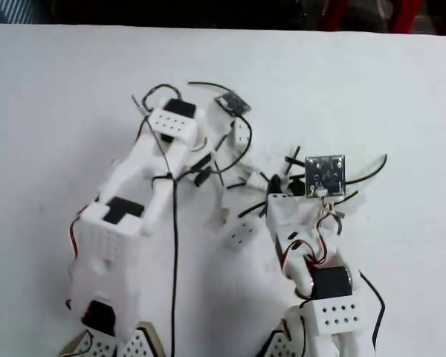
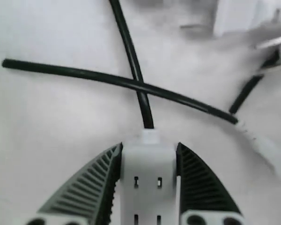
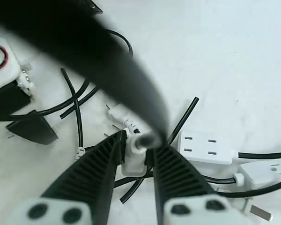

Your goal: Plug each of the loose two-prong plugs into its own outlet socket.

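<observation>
Left gripper (image 2: 149, 151) pinches a white outlet socket (image 2: 147, 176) by its sides, black cord (image 2: 131, 56) leading off it; right gripper (image 3: 137, 144) clamped on a white plug (image 3: 133, 160), second socket (image 3: 205, 147) lying near on the table (image 3: 225, 56)

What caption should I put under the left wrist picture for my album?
Left pincer grips a white outlet socket; two black cables cross on the table ahead.

Between the fingers of the left gripper (image 2: 148, 149): a white rectangular plastic outlet socket (image 2: 147, 180), its black rubber cord (image 2: 133, 65) leading away and crossed by a second thin black cord (image 2: 84, 75). Between the fingers of the right gripper (image 3: 136, 145): a small white plastic plug (image 3: 133, 159). Just beside it, on the white table (image 3: 225, 56): a white four-slot outlet block (image 3: 203, 147).
</observation>
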